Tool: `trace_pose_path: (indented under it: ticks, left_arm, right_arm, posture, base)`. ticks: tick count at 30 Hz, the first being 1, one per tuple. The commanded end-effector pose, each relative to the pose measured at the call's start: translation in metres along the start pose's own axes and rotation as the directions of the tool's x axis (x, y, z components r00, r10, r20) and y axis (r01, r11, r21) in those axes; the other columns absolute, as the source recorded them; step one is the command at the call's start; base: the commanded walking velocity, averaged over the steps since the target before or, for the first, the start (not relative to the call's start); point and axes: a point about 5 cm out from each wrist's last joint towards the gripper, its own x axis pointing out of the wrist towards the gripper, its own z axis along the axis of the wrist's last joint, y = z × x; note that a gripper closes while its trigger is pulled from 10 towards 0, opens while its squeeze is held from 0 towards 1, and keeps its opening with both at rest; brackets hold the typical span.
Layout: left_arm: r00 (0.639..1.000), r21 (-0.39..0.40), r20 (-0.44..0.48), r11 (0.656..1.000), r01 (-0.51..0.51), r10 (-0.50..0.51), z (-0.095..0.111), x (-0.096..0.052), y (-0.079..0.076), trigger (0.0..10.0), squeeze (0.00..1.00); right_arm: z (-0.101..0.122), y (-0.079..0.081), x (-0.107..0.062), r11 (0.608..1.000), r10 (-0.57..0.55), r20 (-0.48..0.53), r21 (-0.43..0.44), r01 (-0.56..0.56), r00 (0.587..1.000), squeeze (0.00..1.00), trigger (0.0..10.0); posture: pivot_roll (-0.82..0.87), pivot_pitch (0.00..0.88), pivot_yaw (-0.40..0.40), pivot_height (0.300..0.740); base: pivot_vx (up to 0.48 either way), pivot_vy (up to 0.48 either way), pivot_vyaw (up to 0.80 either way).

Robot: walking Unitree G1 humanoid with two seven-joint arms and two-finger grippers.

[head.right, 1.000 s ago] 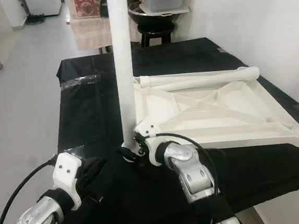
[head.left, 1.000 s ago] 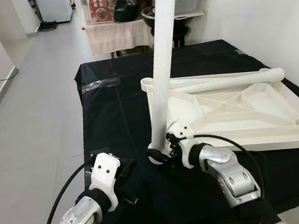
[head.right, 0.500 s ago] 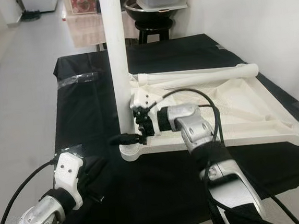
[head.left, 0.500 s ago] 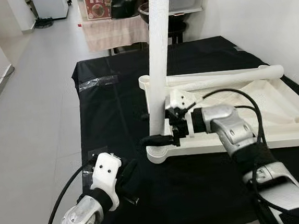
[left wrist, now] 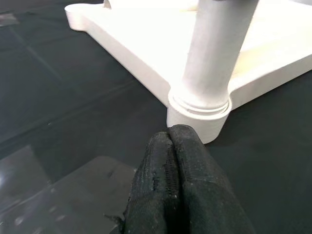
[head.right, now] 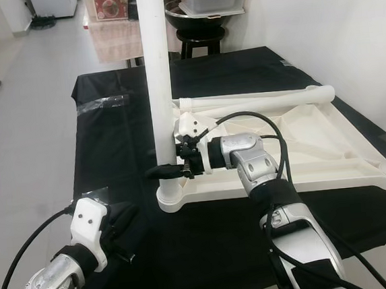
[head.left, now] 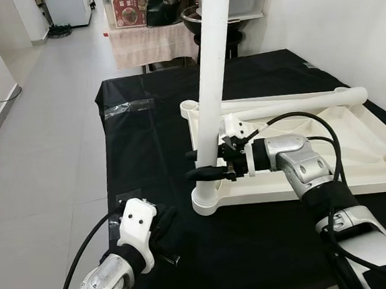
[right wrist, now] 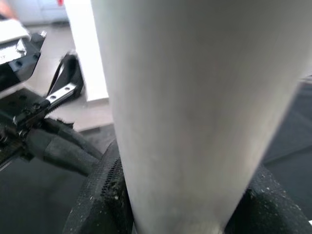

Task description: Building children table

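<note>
**Leg seated at the near-left corner, right gripper clamped low on it**

We see the white plastic tabletop (head.left: 315, 144) lying upside down on the black-covered work table (head.left: 145, 142), ribbed underside up. One table leg (head.left: 210, 95) stands upright in the socket (head.left: 206, 201) at the tabletop's near-left corner. A second leg (head.left: 291, 103) lies flat along the far edge, its left end by the empty far-left socket (head.left: 190, 106).

Our right gripper (head.left: 205, 164) reaches in from the right, its two black fingers pinching the upright leg low down, just above the socket collar. The right wrist view confirms it: the pale tube (right wrist: 195, 112) sits tight between the dark pads. Our left gripper (left wrist: 170, 185) hovers low over the cloth near the socket (left wrist: 199, 114), on the near-left side, fingers pressed together and holding nothing.

Handling, as we judge it: the leg looks like hollow moulded plastic, stiff and light, with a smooth round surface likely to slip under a twisting grip. It is tall, so a high hold would lever it sideways. A low hold near the collar seems best for seating it. The tabletop is probably light as well and may slide on the cloth unless braced. A strip of clear tape (head.left: 130, 109) lies on the cloth at far left.
</note>
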Motion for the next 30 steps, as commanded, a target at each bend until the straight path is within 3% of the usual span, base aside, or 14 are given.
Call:
trace_pose_path:
  ticks: [1,3,4,8,12,16,17,18,19,20,25,26,27,30]
  left_arm:
    - [1.0,-0.011,-0.005,1.0,0.003,-0.003,-0.002,-0.001,-0.001,10.0,0.0]
    - [1.0,-0.012,-0.004,1.0,0.004,-0.004,-0.001,-0.001,0.0,10.0,0.0]
    - [1.0,-0.012,-0.003,1.0,0.004,-0.004,-0.001,-0.001,0.002,10.0,0.0]
    - [1.0,-0.009,-0.005,1.0,0.012,-0.012,0.0,0.0,0.004,10.0,0.0]
    - [1.0,-0.012,-0.005,1.0,0.011,-0.011,-0.001,0.0,0.005,10.0,0.0]
    - [1.0,-0.011,-0.004,1.0,0.004,-0.004,-0.001,0.002,0.005,10.0,0.0]
    - [1.0,-0.011,-0.003,1.0,-0.005,0.005,-0.001,0.002,0.005,10.0,0.0]
    - [1.0,-0.011,-0.003,1.0,-0.005,0.005,-0.001,0.002,0.005,10.0,0.0]
    - [1.0,-0.011,-0.002,1.0,-0.012,0.012,-0.001,0.002,0.006,10.0,0.0]
    - [1.0,-0.015,-0.004,1.0,-0.015,0.015,-0.001,0.002,0.006,10.0,0.0]
    - [1.0,-0.004,-0.023,1.0,-0.002,0.002,-0.003,0.002,0.006,10.0,0.0]
    - [0.999,0.008,-0.032,1.0,0.0,0.001,-0.003,0.002,0.006,10.0,0.0]
    - [0.999,0.024,-0.039,1.0,0.002,-0.001,-0.003,0.002,0.005,10.0,0.0]
    - [0.997,0.082,-0.075,0.997,0.008,-0.002,-0.003,0.002,0.005,10.0,0.0]
  right_arm:
    - [-0.005,0.003,0.0,1.0,-0.018,-0.013,0.006,0.018,1.0,0.0,0.0]
    - [-0.014,0.012,0.005,0.983,-0.171,0.014,0.068,0.17,0.985,0.0,0.0]
    - [-0.03,0.015,0.014,0.825,-0.527,0.053,0.27,0.496,0.848,0.0,0.0]
    - [-0.043,0.037,0.019,0.729,-0.669,-0.032,0.165,0.665,0.742,0.0,0.0]
    - [-0.054,0.037,0.023,0.725,-0.657,-0.089,0.197,0.66,0.749,0.0,0.0]
    - [-0.06,0.033,0.027,0.779,-0.564,-0.115,0.256,0.573,0.818,0.0,0.0]
    - [-0.055,0.033,0.03,0.809,-0.528,-0.095,0.245,0.534,0.844,0.0,10.0]
    - [-0.055,0.033,0.03,0.809,-0.528,-0.095,0.245,0.534,0.844,0.0,10.0]
    - [-0.052,0.034,0.032,0.824,-0.508,-0.088,0.239,0.513,0.857,0.76,10.0]
    - [-0.045,0.034,0.033,0.854,-0.467,-0.045,0.238,0.463,0.883,1.0,10.0]
    - [-0.024,0.029,0.029,0.944,-0.295,0.04,0.168,0.285,0.955,1.0,10.0]
    - [-0.02,0.026,0.028,0.966,-0.238,0.027,0.115,0.233,0.971,0.58,10.0]
    - [-0.016,0.023,0.026,0.979,-0.189,0.017,0.076,0.187,0.982,0.0,10.0]
    - [-0.01,0.013,0.024,0.991,-0.128,0.009,0.035,0.128,0.992,0.0,10.0]
  posture:
    - [-0.01,0.063,-0.029,0.74]
    - [-0.02,0.074,-0.036,0.74]
    - [-0.05,0.079,-0.02,0.74]
    - [-0.03,0.084,-0.023,0.74]
    - [-0.06,0.066,-0.016,0.74]
    - [-0.02,0.062,-0.038,0.74]
    - [-0.02,0.057,-0.042,0.74]
    - [-0.02,0.057,-0.042,0.74]
    - [-0.02,0.057,-0.04,0.74]
    - [-0.01,0.056,-0.038,0.74]
    - [0.01,0.05,-0.033,0.74]
    - [0.01,0.047,-0.03,0.74]
    - [0.02,0.045,-0.029,0.74]
    - [0.02,0.041,-0.028,0.74]
  base:
    - [0.0,0.0,0.0]
    - [0.0,0.0,0.0]
    - [0.0,0.0,0.0]
    - [0.0,0.0,0.0]
    - [0.0,0.0,0.0]
    - [0.0,0.0,0.0]
    - [0.0,0.0,0.0]
    - [0.0,0.0,0.0]
    - [0.0,0.0,0.0]
    - [0.0,0.0,0.0]
    - [0.0,0.0,0.0]
    - [0.0,0.0,0.0]
    - [0.0,0.0,0.0]
    - [0.0,0.0,0.0]
